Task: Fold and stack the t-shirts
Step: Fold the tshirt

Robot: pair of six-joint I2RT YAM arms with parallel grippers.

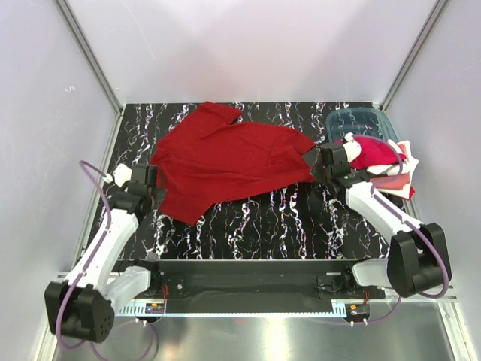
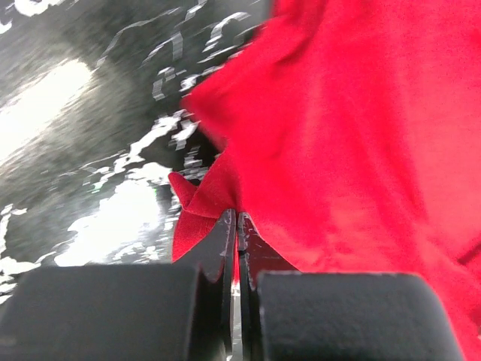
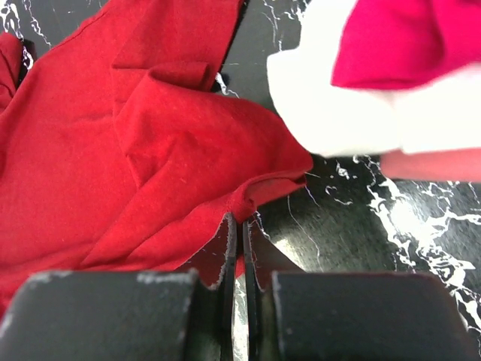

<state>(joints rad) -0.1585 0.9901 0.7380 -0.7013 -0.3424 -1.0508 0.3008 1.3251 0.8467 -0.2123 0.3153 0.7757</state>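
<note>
A large deep red t-shirt (image 1: 225,162) lies spread and rumpled across the black marbled table (image 1: 270,218). My left gripper (image 1: 154,184) is at its left edge, shut on a pinch of the cloth; the left wrist view shows the red t-shirt (image 2: 353,135) caught between the closed left gripper (image 2: 237,214). My right gripper (image 1: 312,162) is at the shirt's right edge. In the right wrist view, the right gripper (image 3: 242,222) is shut on a fold of the hem of the red t-shirt (image 3: 150,150). A pile of magenta (image 1: 372,150), white (image 1: 403,147) and red (image 1: 394,182) t-shirts sits at the right.
A teal translucent bin (image 1: 361,120) stands at the back right, just behind the pile. White walls with metal corner posts enclose the table on three sides. The pile's white shirt (image 3: 331,113) and magenta shirt (image 3: 391,37) lie close beside my right gripper.
</note>
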